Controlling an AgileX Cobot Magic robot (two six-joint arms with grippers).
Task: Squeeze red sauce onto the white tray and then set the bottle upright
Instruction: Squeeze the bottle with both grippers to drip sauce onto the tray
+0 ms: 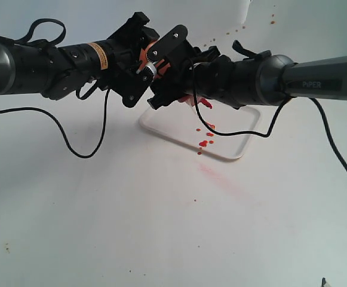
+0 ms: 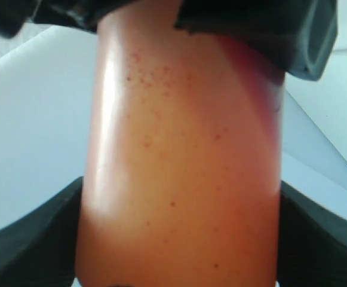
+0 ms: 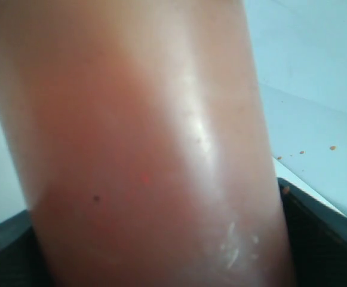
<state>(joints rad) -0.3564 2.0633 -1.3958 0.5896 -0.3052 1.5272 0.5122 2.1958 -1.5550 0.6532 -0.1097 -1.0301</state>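
Between both sets of jaws, the bottle (image 2: 179, 179) was held tilted above the white tray (image 1: 167, 128). The left gripper (image 1: 138, 75) was clamped on its body, dark fingers (image 2: 30, 245) pressed to either side. The right gripper (image 1: 170, 81) was likewise closed around it, the plastic filling the whole gap in the right wrist view. Its red nozzle (image 1: 202, 103) pointed down over the tray.

The two grippers sat almost against each other, so any uneven pull while righting the bottle could have knocked them together or twisted the soft wall and forced out more sauce. The red sauce (image 1: 203, 143) lay as small drops close to the tray's near rim. A harder squeeze or a swing of the nozzle would probably have thrown some over that edge, where a faint pink smear (image 1: 221, 176) already marked the table (image 1: 131, 227). The right arm's black cable (image 1: 245, 133) crossed above the tray, near the drops, and might have dragged through them. A drip during tilting was also likely.

Outward, the table was bare and wide toward the camera, giving room to stand the bottle beside the tray.
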